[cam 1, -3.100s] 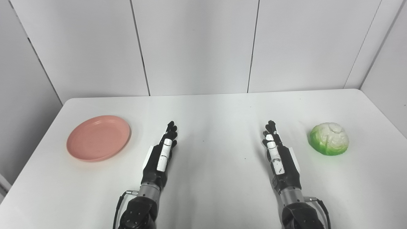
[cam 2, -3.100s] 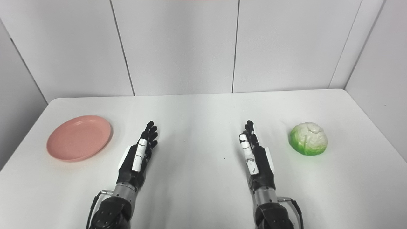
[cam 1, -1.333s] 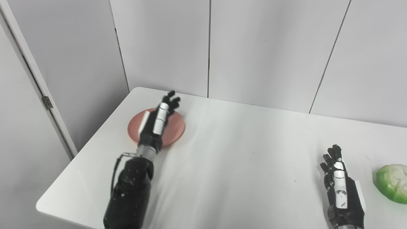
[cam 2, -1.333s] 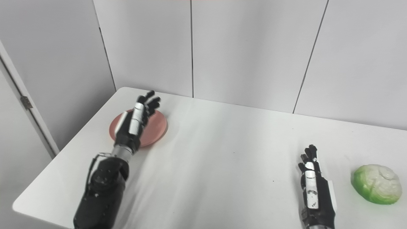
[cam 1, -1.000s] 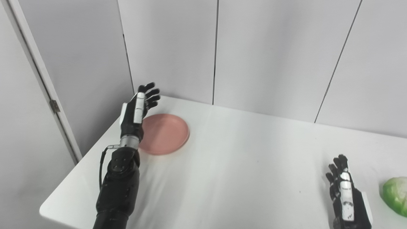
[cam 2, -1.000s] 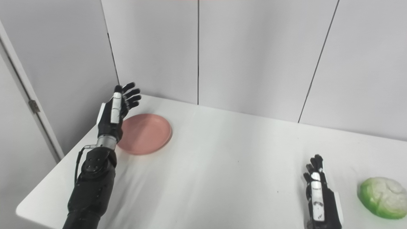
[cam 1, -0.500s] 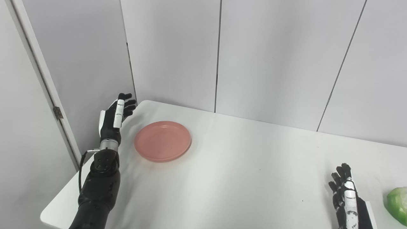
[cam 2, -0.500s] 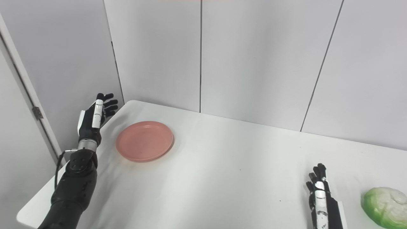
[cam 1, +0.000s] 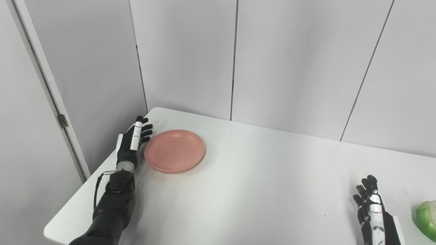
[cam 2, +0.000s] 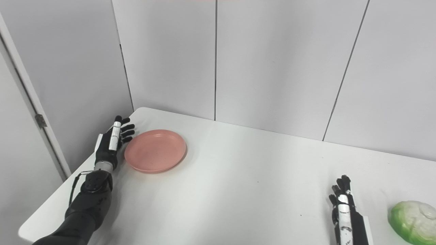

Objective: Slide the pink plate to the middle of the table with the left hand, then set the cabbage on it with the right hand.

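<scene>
White desk (cam 1: 259,190) and grey wall panels filled the view, with a door edge at the far left. Nearest, at about five o'clock, the right hand (cam 2: 345,217) hovered over the desk by the bottom edge, fingers straight and apart, holding nothing; just to its right sat the cabbage (cam 2: 412,217), apart from it and not yet touched. Farther off, toward ten o'clock, the left hand (cam 1: 131,144) stood edge-on beside the pink plate (cam 1: 174,150), fingers spread, grasping nothing, close against the plate's left rim; whether it touched the rim could not be told. Half a second before, that hand had hovered higher and farther left, off the desk corner, and a second before it had been raised over the plate's near-left edge; it had since come down on the plate's outer side. By my judgement, that put it behind the plate for a sideways push toward the desk's middle, at three o'clock from the plate. Its position on the desk looked unchanged, so the slide had not begun. Nothing lay in the plate.
</scene>
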### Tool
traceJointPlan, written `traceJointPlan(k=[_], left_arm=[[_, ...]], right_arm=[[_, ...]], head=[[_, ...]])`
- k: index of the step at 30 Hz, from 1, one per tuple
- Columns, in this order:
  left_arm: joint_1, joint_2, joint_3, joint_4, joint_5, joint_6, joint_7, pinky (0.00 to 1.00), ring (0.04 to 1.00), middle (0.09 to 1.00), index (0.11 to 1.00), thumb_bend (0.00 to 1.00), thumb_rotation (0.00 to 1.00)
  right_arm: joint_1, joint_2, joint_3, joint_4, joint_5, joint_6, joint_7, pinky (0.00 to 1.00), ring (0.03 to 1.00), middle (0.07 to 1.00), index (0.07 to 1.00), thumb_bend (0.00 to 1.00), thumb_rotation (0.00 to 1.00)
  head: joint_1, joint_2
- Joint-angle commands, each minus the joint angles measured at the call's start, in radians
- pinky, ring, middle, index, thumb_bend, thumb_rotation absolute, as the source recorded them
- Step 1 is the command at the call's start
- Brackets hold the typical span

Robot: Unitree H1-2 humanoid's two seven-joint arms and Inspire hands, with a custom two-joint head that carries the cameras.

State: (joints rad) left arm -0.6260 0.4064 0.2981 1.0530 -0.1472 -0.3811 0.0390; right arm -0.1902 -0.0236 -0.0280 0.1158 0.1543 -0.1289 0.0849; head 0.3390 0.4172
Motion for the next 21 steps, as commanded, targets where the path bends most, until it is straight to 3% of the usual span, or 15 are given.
traceJointPlan(k=[1,8,10,14,17,21], left_arm=[[-0.061,0.019,-0.006,0.005,-0.016,-0.035,-0.028,0.8,0.785,0.772,0.766,0.84,1.0],[-0.064,-0.001,-0.031,0.052,-0.027,-0.053,-0.057,0.84,0.802,0.782,0.784,0.83,1.0],[-0.062,-0.009,-0.029,0.051,-0.04,-0.047,-0.076,0.88,0.813,0.795,0.793,0.85,1.0],[-0.053,-0.027,-0.034,0.026,-0.055,-0.042,-0.109,0.87,0.812,0.795,0.792,0.86,1.0],[-0.042,-0.052,-0.025,-0.02,-0.089,-0.027,-0.139,0.81,0.81,0.795,0.791,0.88,1.0],[-0.003,-0.095,-0.042,-0.153,-0.099,0.025,-0.154,0.82,0.806,0.797,0.796,0.88,1.0]], right_arm=[[0.029,-0.005,-0.006,0.0,0.001,-0.031,0.007,1.0,1.0,1.0,1.0,0.55,0.94],[0.032,-0.003,-0.004,-0.012,-0.001,-0.02,0.004,1.0,1.0,1.0,1.0,0.56,0.94],[0.031,-0.003,-0.004,-0.012,-0.002,-0.023,0.005,1.0,1.0,1.0,1.0,0.55,0.94],[0.029,0.0,-0.005,-0.008,0.002,-0.03,0.006,1.0,1.0,1.0,1.0,0.55,0.93],[0.027,0.001,-0.005,-0.002,-0.002,-0.034,0.003,1.0,1.0,1.0,1.0,0.55,0.93],[0.02,-0.004,0.0,0.014,-0.009,-0.041,0.007,1.0,1.0,1.0,1.0,0.58,0.92]], head=[[0.0,0.003],[-0.006,0.007],[-0.01,0.01],[-0.018,0.013],[-0.027,0.021],[-0.04,0.026]])
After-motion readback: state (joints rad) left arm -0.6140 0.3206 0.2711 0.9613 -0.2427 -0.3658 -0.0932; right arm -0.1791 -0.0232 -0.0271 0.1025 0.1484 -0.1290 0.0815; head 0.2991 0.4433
